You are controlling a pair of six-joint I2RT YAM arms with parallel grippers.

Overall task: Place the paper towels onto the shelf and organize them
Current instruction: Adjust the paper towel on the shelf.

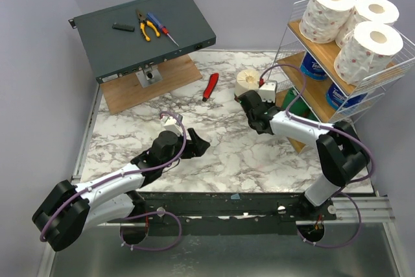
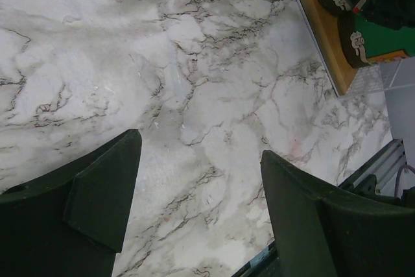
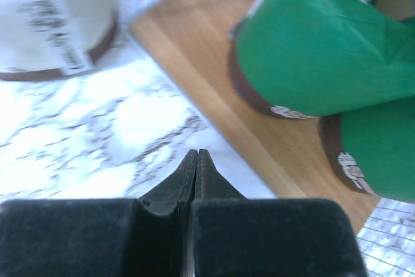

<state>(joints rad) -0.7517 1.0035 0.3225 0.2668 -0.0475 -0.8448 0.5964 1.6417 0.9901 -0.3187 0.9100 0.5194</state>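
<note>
Top external shows three speckled rolls [image 1: 363, 47], two blue rolls [image 1: 316, 67] shelved; left gripper [image 2: 201, 150] spread, right gripper [image 3: 196, 157] closed.

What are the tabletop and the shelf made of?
Tabletop: white with grey veins and smooth. It could be marble or a marble-look laminate; the pictures do not settle which.
Shelf: a frame of thin white wire, probably coated metal. Its tiers look like light, matte wood.

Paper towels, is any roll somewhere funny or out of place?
Yes. One cream roll stands alone on the marble table beside the shelf, while the other rolls sit on its tiers. A red-handled tool also lies loose nearby.
</note>
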